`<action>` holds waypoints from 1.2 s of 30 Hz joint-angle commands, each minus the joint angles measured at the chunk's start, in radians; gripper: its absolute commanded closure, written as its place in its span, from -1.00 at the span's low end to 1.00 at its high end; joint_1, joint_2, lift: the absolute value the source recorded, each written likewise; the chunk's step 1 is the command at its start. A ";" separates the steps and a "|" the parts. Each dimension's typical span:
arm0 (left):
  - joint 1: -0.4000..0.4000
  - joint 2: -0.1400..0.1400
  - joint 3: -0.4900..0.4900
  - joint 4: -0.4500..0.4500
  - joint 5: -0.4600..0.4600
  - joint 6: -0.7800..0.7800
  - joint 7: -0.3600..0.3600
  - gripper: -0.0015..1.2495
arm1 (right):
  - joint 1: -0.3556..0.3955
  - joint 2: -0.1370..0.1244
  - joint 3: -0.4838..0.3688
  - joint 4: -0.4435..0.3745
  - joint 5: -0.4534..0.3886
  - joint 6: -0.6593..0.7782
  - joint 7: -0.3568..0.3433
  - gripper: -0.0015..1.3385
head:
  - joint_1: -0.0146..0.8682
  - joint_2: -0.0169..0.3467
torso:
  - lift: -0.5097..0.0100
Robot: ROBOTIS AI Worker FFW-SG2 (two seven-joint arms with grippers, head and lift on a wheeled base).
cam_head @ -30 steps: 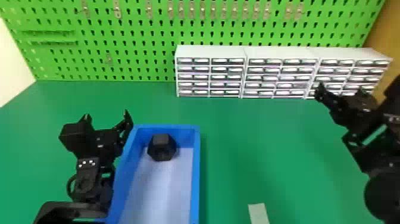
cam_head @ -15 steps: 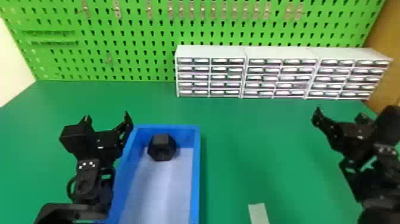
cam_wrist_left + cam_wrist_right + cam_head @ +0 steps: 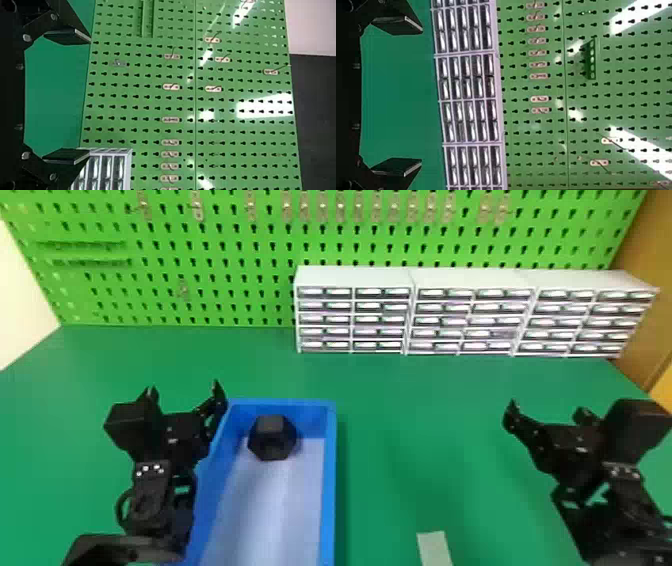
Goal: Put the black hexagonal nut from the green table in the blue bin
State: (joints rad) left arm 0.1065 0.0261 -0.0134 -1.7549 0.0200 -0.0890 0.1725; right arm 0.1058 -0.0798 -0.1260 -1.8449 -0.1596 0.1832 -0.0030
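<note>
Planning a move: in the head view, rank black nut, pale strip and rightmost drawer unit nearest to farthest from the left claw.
From the left claw:
1. Black nut, to its right in the blue bin.
2. Pale strip, right, at bottom edge.
3. Rightmost drawer unit, far right, at the back.

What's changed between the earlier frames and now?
The right claw moved down the head view, away from the drawers, and slightly to the left. Nothing was gripped or released. Unchanged: left claw open beside the bin, nut inside the bin at its far end.
</note>
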 commanded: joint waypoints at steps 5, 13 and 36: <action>0.013 0.000 -0.020 -0.005 0.008 -0.001 -0.001 -0.56 | 0.008 0.006 0.014 0.001 0.011 -0.019 0.000 -0.80 | 0.52 -0.59 | 0.59; 0.021 0.000 -0.030 -0.009 0.009 -0.001 -0.001 -0.56 | 0.008 0.003 0.020 0.001 0.011 -0.024 0.000 -0.80 | 0.52 -0.59 | 0.59; 0.033 0.002 -0.019 -0.037 0.023 0.002 -0.002 -0.56 | 0.012 0.002 0.023 0.000 0.011 -0.028 0.000 -0.80 | 0.52 -0.59 | 0.59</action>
State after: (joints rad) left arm 0.1394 0.0272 -0.0326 -1.7859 0.0390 -0.0889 0.1719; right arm 0.1178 -0.0784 -0.1023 -1.8441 -0.1488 0.1550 -0.0030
